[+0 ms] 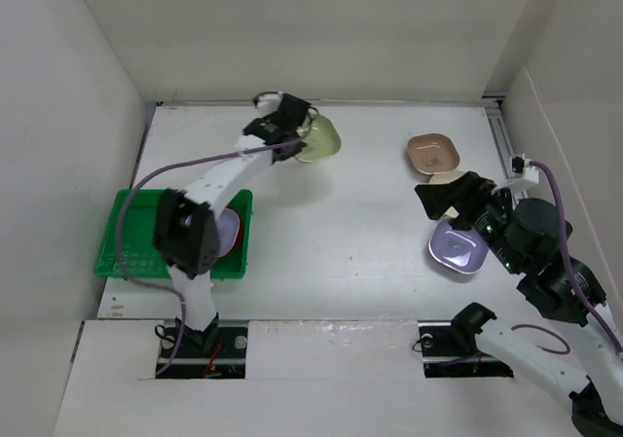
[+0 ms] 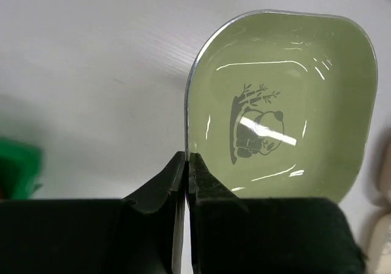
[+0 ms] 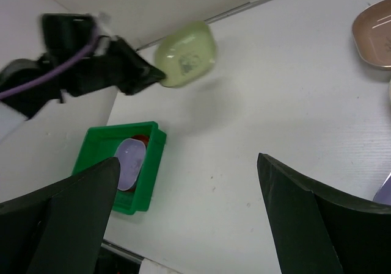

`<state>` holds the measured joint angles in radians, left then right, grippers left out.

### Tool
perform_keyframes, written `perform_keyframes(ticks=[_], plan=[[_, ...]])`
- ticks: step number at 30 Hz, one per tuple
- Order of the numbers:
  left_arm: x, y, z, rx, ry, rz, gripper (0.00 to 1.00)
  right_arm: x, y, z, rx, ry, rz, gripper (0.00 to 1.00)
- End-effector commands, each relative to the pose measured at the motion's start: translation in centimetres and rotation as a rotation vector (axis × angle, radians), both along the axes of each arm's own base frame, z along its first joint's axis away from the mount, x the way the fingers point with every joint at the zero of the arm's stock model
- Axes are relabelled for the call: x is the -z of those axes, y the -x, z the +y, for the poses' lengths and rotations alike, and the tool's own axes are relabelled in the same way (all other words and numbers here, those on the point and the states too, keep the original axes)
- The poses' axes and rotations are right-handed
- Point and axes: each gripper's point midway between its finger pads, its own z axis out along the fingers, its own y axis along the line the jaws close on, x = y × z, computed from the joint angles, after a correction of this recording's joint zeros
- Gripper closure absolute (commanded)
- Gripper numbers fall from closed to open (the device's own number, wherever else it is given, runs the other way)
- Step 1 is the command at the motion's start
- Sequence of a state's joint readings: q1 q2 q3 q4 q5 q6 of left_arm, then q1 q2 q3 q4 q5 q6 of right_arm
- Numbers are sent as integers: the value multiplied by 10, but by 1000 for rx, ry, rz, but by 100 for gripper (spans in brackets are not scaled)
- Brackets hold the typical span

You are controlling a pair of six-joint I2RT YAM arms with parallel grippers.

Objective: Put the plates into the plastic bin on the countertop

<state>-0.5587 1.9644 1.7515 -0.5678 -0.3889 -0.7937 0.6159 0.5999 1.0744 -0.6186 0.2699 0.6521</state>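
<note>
The left gripper pinches the pale green plate by its rim (tilted, off the countertop) near the far edge. The right gripper is spread wide near the right edge. The plastic bin sits at the left edge.

White countertop carries green bin left — pinkish-tan plate, lavender plate right.

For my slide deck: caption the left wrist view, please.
Left gripper clamps the rim of the pale green panda plate.
</note>
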Motion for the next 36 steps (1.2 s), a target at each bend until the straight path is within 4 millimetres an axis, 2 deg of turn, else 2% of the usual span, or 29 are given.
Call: perform_keyframes(ticks=[1,2,3,4,5,6,7,8,9,10,11,12,13,15,16,17,19,20,22,25,27,29,30,32,36], plan=[[-66,27,77,-130,49,-90,100,-7,0,9,-43,-29,-35,0],[-64,45,94,-128,80,-101,100,-11,0,12,-59,-40,-48,0],[-61,51,117,-164,106,-94,100,-5,-1,17,-78,-32,-31,0],[-59,58,131,-172,101,-98,100,-8,0,19,-91,-41,-42,0],[-54,75,150,-195,84,-84,100,-10,-2,22,-102,-37,-50,0],[-50,80,177,-222,77,-62,100,-6,-2,23,-102,-32,-42,0],[-48,86,192,-226,72,-55,100,-5,-2,29,-134,-26,-42,0],[-36,96,205,-218,57,-21,100,-3,-3,32,-145,-27,-42,0],[-40,102,215,-209,53,-32,100,-2,-2,33,-155,-18,-46,0],[-35,111,237,-245,42,0,100,-1,-1,37,-175,-21,-47,0],[-31,120,244,-257,31,23,100,0,-1,37,-175,-27,-56,0],[-26,138,251,-284,13,47,100,0,0,38,-187,-28,-56,0],[-26,144,256,-320,4,35,100,1,-1,39,-187,-29,-59,0],[-24,159,254,-375,54,16,100,-1,0,41,-198,-36,-67,0],[-20,179,253,-415,75,21,100,-2,1,42,-207,-36,-67,0],[-20,187,254,-452,95,10,100,-2,2,44,-217,-37,-66,0],[-32,205,251,-543,169,-56,100,-1,3,45,-228,-29,-71,0],[-40,207,251,-562,200,-96,100,-1,3,45,-228,-29,-71,0],[-42,216,254,-613,223,-122,100,-1,4,46,-240,-30,-70,0],[-34,227,258,-693,235,-98,100,-6,11,46,-264,-42,-88,0],[-16,231,255,-719,244,-41,100,-9,17,48,-287,-49,-97,0],[-6,231,252,-727,265,-23,100,-13,19,49,-299,-54,-105,0],[6,234,252,-741,265,0,100,-16,21,47,-299,-59,-116,0],[13,233,249,-759,295,4,100,-22,26,46,-308,-68,-132,0],[32,239,250,-814,310,15,100,-22,30,51,-345,-70,-131,0]])
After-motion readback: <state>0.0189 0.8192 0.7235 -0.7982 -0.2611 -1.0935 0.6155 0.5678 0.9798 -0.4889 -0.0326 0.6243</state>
